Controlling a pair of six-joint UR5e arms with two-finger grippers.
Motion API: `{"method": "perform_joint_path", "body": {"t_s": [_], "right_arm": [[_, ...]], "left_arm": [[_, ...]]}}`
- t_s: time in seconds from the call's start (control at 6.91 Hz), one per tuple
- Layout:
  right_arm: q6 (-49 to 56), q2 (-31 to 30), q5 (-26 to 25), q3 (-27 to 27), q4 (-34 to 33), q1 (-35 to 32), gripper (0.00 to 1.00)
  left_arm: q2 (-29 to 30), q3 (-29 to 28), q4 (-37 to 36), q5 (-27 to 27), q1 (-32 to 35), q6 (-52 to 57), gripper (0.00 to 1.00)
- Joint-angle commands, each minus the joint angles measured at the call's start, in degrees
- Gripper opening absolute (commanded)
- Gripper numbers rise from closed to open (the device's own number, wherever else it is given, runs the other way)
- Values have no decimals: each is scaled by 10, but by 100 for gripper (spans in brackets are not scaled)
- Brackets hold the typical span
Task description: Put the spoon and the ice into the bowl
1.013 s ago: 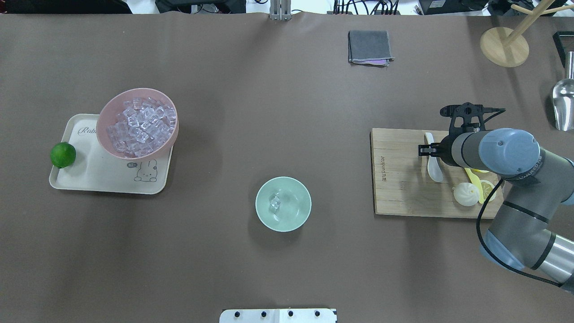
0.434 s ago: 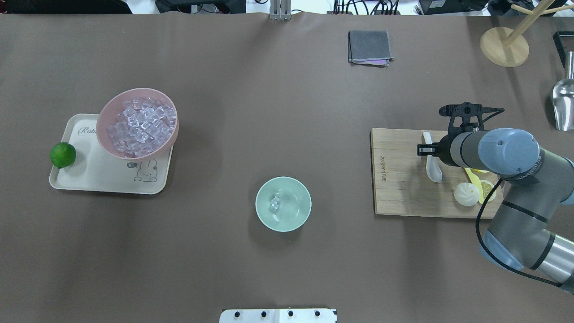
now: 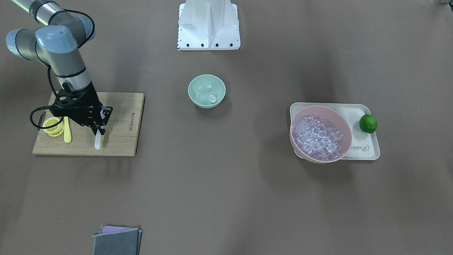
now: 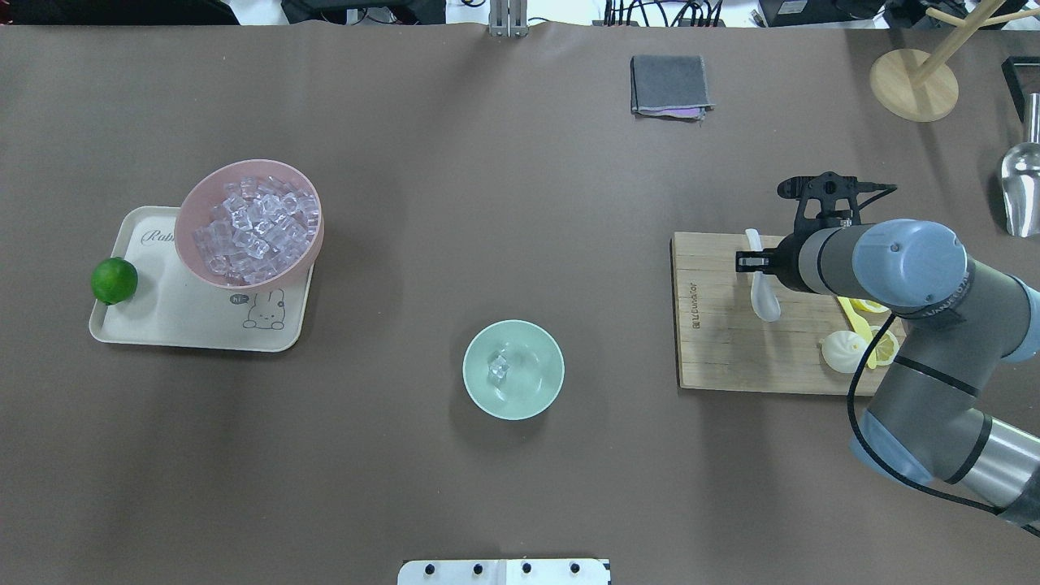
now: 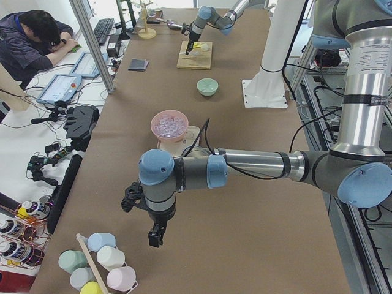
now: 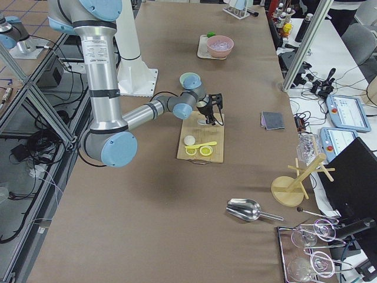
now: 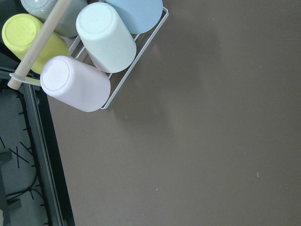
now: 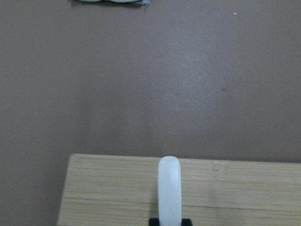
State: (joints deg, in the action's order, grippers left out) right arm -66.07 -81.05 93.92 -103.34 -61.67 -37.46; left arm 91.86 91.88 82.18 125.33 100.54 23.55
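My right gripper (image 4: pixel 756 262) is shut on the handle of the white spoon (image 4: pixel 764 302) and holds it over the wooden cutting board (image 4: pixel 723 349). The scoop hangs toward the board's middle. The same gripper (image 3: pixel 99 130) and spoon (image 3: pixel 97 143) show in the front view, and the handle (image 8: pixel 169 188) in the right wrist view. The mint-green bowl (image 4: pixel 538 392) stands mid-table, left of the board, with one clear ice cube (image 4: pixel 497 368) in it. A pink bowl (image 4: pixel 188 213) full of ice cubes (image 4: pixel 252 229) stands far left. My left gripper (image 5: pixel 156 236) shows only in the left side view; I cannot tell its state.
A yellow knife (image 4: pixel 858 321), lemon slices (image 4: pixel 887 346) and a white bun (image 4: pixel 838 352) lie on the board under my right arm. The pink bowl rests on a cream tray (image 4: pixel 162 321) with a lime (image 4: pixel 114 280). A grey cloth (image 4: pixel 670 85) lies at the back.
My right gripper has moved left across the board and a little toward the far edge, carrying the spoon with it. The bowl and the ice cube have not moved.
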Motion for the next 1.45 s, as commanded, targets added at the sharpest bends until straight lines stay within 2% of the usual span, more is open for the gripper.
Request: {"method": "perform_joint_path", "body": {"t_s": [0.0,0.14,0.58,0.87,1.3], "right_arm": [[-116,78,-1,-26,-120,14,0],[-176,138,-7,-34,-196,33,0],[-340,260,-157,-28,-347,153,0],[-384,294,-223,-22,-426,204,0],[-404,295,-305,-19,-451,248,0]], "left_arm": [[0,-1,-1,0,-1,0,98],[0,0,-1,1,-1,0,98],[0,0,-1,2,-1,0,98],[0,-2,-1,2,-1,0,98],[0,-6,-3,2,-1,0,98]]}}
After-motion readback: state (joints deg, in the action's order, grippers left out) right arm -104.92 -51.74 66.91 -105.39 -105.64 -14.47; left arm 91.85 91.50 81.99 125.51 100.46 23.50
